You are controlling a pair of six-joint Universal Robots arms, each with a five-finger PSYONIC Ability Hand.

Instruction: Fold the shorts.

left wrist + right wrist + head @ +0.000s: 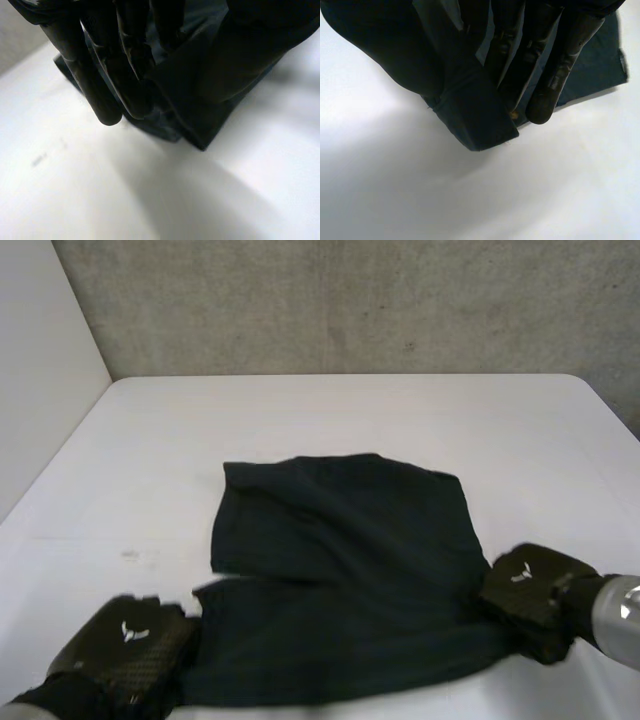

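White table: shorts laid flat. Near corners are pinched by left hand and right hand; the far edge lies straight ahead.

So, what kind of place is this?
Probably a robot test bench: a white table, a plain grey wall, and dark shorts gripped by the left robot hand and the right robot hand.

Open white surface stretches beyond the shorts to the grey back wall and out to either side, while the shorts, spread flat between the left hand and right hand, fill the near middle.
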